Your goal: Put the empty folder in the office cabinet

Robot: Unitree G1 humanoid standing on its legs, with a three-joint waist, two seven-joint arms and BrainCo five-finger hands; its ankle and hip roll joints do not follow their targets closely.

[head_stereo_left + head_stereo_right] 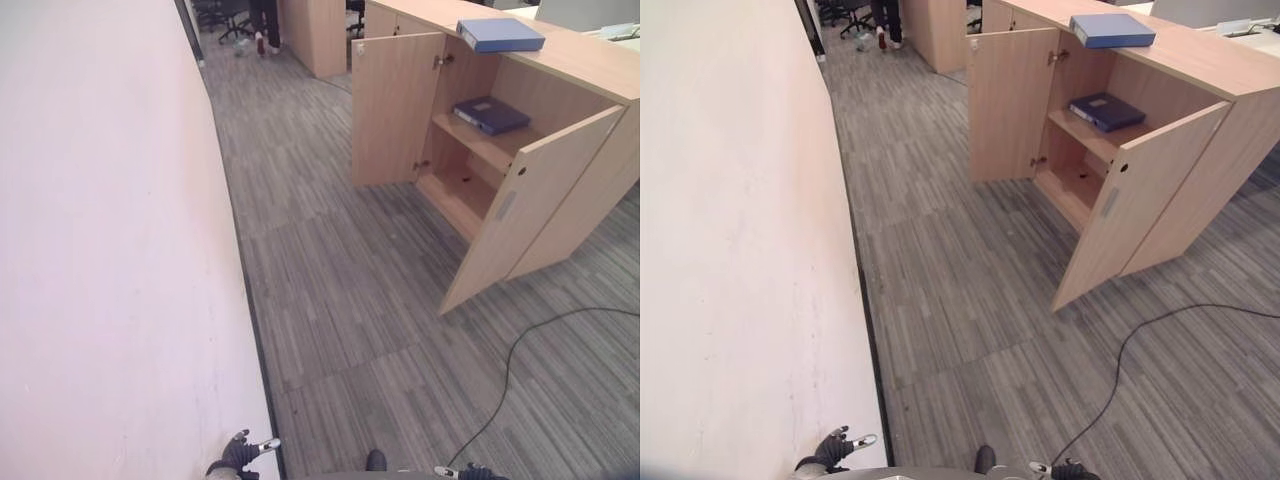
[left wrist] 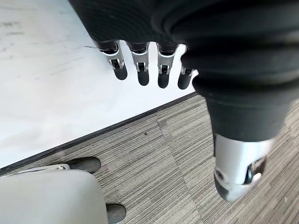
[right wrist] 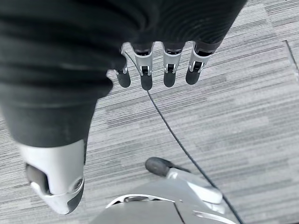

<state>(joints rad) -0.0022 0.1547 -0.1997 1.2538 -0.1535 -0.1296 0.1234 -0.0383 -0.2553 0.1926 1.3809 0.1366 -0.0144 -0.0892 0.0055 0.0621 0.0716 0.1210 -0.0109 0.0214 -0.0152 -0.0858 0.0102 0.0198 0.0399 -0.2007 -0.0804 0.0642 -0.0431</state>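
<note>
**Both hands empty, folders at the open cabinet**

My left hand (image 2: 154, 70) hangs low beside the white wall (image 1: 100, 250), its fingers (image 2: 140, 72) straight and slightly apart, the thumb standing clear of them, with nothing between them. My right hand (image 3: 154, 70) hangs over the grey carpet floor (image 1: 340, 300), its fingers (image 3: 146, 74) likewise straight and loosely spread, holding nothing.

Ahead and to my right stands the office cabinet (image 1: 580, 80), a low run of light wood with both doors swung wide. The left door (image 1: 395, 110) stands open toward the wall side; the right door (image 1: 525, 210) angles out toward me. Inside, a dark blue folder (image 1: 490, 114) lies flat on the upper shelf (image 1: 480, 145), near that shelf's front edge. The lower shelf (image 1: 450, 195) sits beneath it. A lighter blue folder (image 1: 500, 35) lies flat on the cabinet's top surface, close to its front edge and above the open compartment. I cannot tell which of the two is the empty one.

Far down the floor, past the cabinet's end, a person's legs (image 1: 265, 25) show beside office chairs (image 1: 220, 15).
</note>
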